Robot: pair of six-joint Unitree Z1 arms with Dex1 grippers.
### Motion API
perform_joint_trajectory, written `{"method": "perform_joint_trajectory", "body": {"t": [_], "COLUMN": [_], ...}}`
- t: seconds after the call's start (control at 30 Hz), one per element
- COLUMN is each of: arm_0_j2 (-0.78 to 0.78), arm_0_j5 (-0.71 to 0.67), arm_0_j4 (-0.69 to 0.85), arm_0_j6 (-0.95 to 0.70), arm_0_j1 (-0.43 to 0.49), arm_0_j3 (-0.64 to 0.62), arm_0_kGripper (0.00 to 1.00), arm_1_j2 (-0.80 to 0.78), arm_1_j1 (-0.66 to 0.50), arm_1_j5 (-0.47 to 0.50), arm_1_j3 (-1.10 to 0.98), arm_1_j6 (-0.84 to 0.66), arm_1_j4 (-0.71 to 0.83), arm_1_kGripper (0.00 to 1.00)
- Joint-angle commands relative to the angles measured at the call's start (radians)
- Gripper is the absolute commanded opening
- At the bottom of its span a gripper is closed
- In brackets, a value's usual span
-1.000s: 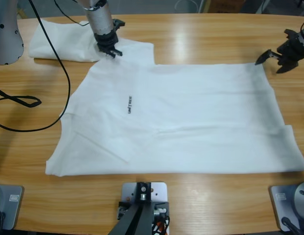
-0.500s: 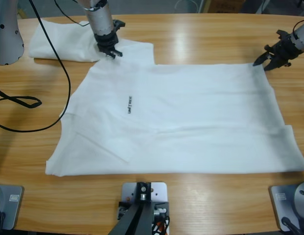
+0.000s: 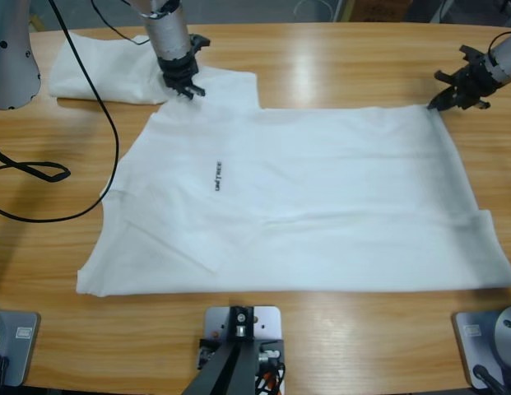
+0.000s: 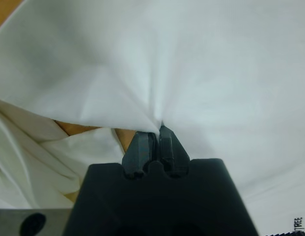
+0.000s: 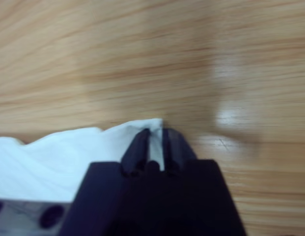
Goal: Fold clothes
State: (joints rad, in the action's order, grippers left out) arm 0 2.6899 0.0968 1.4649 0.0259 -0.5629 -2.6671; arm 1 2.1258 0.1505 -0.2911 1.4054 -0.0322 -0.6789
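You are pinching the limp, light lettered T-shirt [image 3: 296,206], spread across the table [image 3: 337,58], with the left gripper [image 3: 184,85] clenched at its sleeve and the right gripper [image 3: 454,97] seemingly nipping its hem corner.

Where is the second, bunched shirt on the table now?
In the high view the bunched shirt lies at the table's far left corner, just beyond the spread shirt, beside the left end effector.
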Motion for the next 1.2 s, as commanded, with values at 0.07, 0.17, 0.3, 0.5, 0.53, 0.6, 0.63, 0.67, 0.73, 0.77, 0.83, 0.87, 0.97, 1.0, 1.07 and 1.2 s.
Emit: {"method": "perform_joint_trajectory", "body": {"t": [0.07,0.17,0.3,0.5,0.53,0.6,0.63,0.67,0.73,0.77,0.83,0.87,0.97,1.0,1.07,1.2], "arm_0_j2": [0.125,0.095,0.045,-0.048,-0.059,-0.095,-0.120,-0.146,-0.199,-0.225,-0.279,-0.303,-0.360,-0.371,-0.403,-0.480], "arm_0_j5": [-0.019,-0.019,-0.100,-0.208,-0.212,-0.231,-0.234,-0.239,-0.255,-0.263,-0.264,-0.266,-0.269,-0.273,-0.300,-0.323], "arm_0_j4": [0.033,0.053,0.143,0.195,0.195,0.195,0.195,0.195,0.195,0.195,0.193,0.191,0.183,0.183,0.163,0.097], "arm_0_j6": [0.009,0.037,0.096,0.147,0.158,0.174,0.177,0.176,0.164,0.154,0.135,0.125,0.100,0.092,0.089,0.089], "arm_0_j1": [-0.015,-0.016,-0.021,-0.054,-0.058,-0.061,-0.061,-0.061,-0.059,-0.058,-0.058,-0.058,-0.063,-0.071,-0.088,-0.112], "arm_0_j3": [-0.313,-0.313,-0.301,-0.143,-0.109,-0.033,0.010,0.058,0.162,0.220,0.342,0.399,0.526,0.556,0.635,0.791], "arm_0_kGripper": [0.000,0.000,0.000,0.000,0.000,0.000,0.000,0.000,0.000,0.000,0.000,0.000,0.000,0.000,0.000,0.000], "arm_1_j2": [0.036,-0.026,-0.119,-0.192,-0.203,-0.241,-0.263,-0.283,-0.309,-0.318,-0.343,-0.360,-0.398,-0.407,-0.433,-0.452], "arm_1_j1": [0.012,0.012,0.012,0.012,0.012,0.012,0.012,0.012,0.012,0.012,0.012,0.012,0.012,0.012,0.012,0.012], "arm_1_j5": [0.010,-0.020,-0.056,-0.097,-0.096,-0.095,-0.096,-0.096,-0.102,-0.102,-0.097,-0.089,-0.077,-0.072,-0.049,0.000], "arm_1_j3": [-0.007,-0.031,-0.068,-0.095,-0.104,-0.147,-0.169,-0.192,-0.227,-0.238,-0.248,-0.255,-0.270,-0.270,-0.270,-0.271], "arm_1_j6": [0.034,0.034,0.017,0.014,0.014,0.015,0.015,0.015,0.014,0.014,0.014,0.014,0.014,0.014,0.014,0.009], "arm_1_j4": [-0.001,-0.005,-0.044,-0.125,-0.137,-0.139,-0.139,-0.139,-0.151,-0.167,-0.207,-0.219,-0.241,-0.254,-0.275,-0.324], "arm_1_kGripper": [0.000,0.000,0.000,0.000,0.000,0.000,0.000,0.000,0.000,0.000,0.000,0.000,0.000,0.000,0.000,0.000]}}
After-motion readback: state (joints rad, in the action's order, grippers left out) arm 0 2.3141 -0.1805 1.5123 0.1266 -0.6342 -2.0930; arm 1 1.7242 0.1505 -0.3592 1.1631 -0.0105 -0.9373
